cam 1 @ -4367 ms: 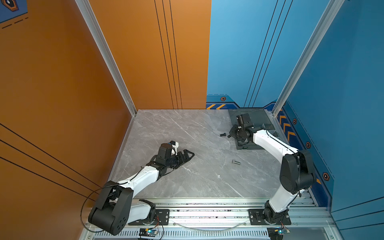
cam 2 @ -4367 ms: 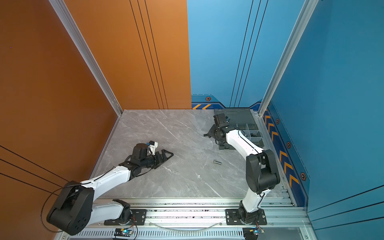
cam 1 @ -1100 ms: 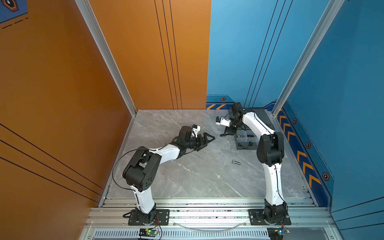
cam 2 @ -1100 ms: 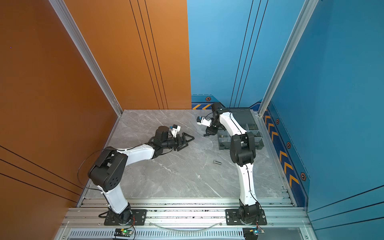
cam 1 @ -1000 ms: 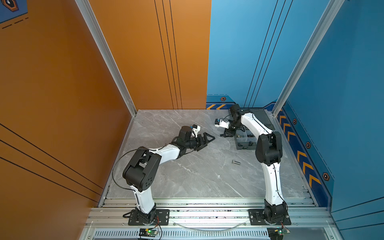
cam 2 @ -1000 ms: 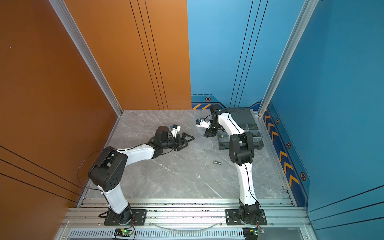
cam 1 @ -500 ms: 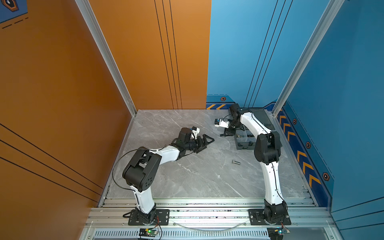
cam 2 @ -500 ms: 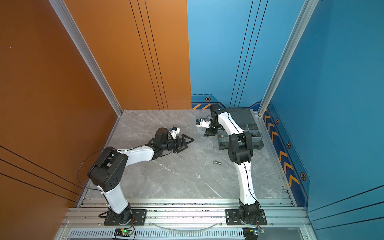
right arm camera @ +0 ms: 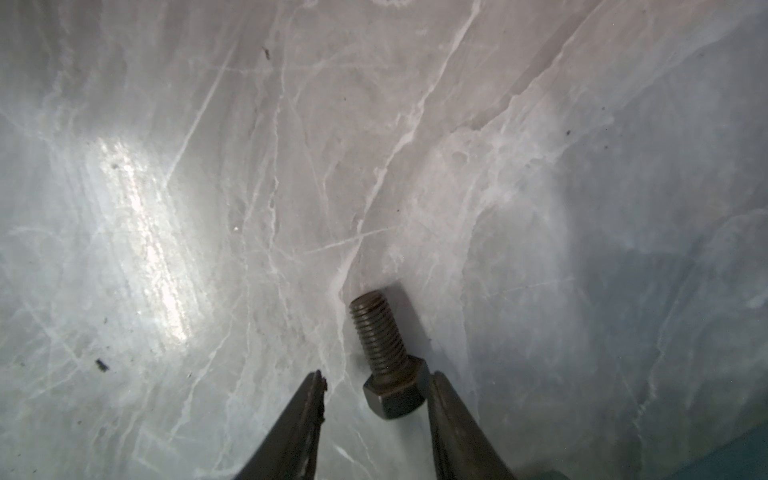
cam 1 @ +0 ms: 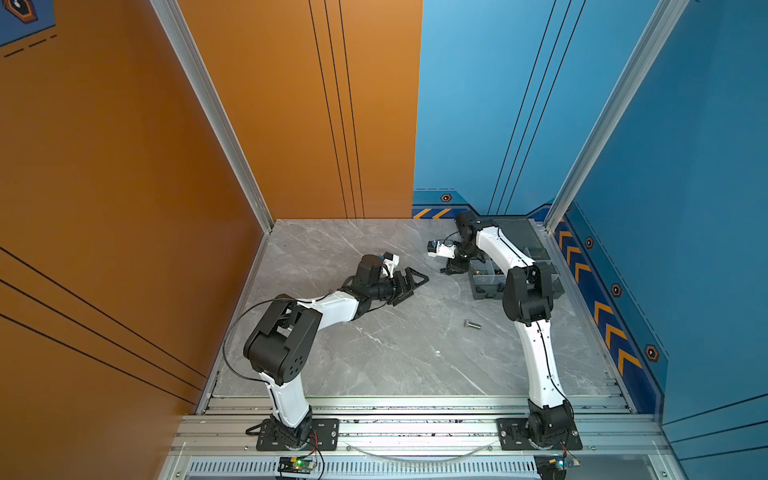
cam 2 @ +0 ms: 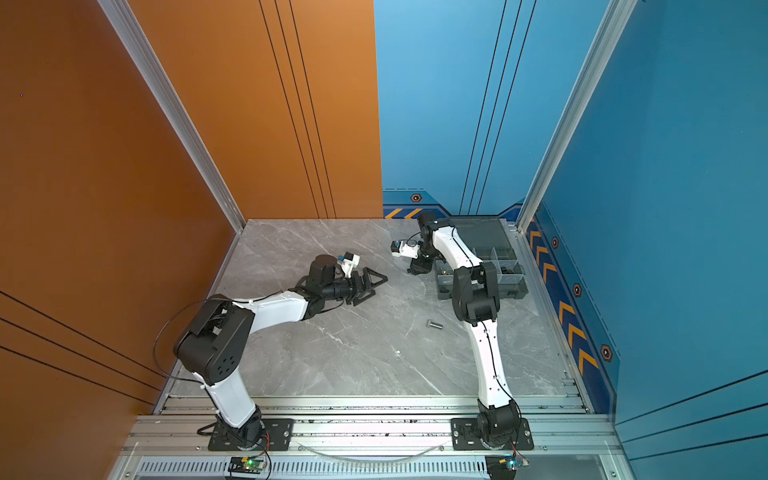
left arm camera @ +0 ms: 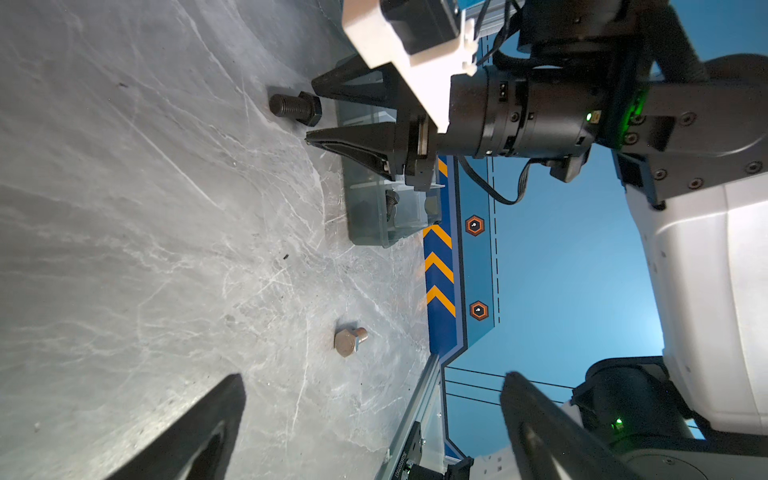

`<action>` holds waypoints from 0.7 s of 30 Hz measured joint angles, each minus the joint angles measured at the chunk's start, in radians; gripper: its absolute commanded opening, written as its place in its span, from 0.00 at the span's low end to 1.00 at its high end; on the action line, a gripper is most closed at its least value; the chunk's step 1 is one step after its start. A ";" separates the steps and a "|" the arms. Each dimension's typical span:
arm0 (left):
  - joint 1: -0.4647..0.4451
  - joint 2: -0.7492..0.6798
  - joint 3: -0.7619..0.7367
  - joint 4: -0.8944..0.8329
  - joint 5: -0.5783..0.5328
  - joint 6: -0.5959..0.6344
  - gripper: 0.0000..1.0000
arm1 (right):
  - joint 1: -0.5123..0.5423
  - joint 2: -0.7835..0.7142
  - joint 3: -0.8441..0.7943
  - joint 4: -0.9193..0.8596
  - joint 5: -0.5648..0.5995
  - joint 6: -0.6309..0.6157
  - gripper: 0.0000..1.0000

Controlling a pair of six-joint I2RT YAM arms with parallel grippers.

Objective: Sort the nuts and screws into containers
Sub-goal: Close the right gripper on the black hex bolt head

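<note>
Right gripper (right arm camera: 376,376): half-open around the black bolt (right arm camera: 380,332) head, low centre of the wrist view. One finger is touching, not clamped yet!
Left gripper (cam 1: 413,286): spread wide, empty, mid-frame.
Done: organizer box (cam 1: 484,294), right of centre, holds some parts.
Left to do: this one, plus the silver bolt (cam 1: 472,324) lying loose below the box.

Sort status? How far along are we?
Done: some hardware already sits in the smoky grey plastic organizer box. In hand: right gripper, fingers open, straddles the black hex-head bolt on the grey marble table, not yet gripped. Remaining: that bolt and the silver hex-head bolt; left gripper open, empty.
</note>
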 measured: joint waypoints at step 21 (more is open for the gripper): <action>0.019 -0.010 -0.010 0.001 0.000 0.000 0.98 | -0.005 0.028 0.002 0.000 0.006 0.013 0.28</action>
